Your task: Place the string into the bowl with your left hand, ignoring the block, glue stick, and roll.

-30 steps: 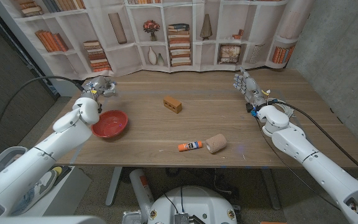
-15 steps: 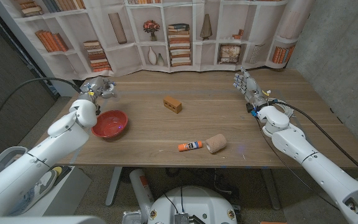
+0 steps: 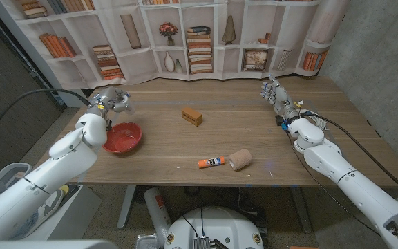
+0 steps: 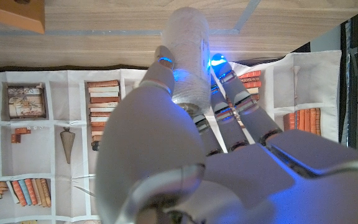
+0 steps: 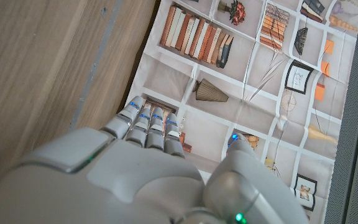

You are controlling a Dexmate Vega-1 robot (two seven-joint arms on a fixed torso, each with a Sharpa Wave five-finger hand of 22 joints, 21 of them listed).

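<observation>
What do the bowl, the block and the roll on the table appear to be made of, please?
The bowl looks like red plastic: even colour, light sheen. The block looks like wood or brick-coloured foam; its matte orange-brown faces leave it open. The roll looks like beige fabric or bandage wrap, dull and soft-edged, too small to be sure.
</observation>
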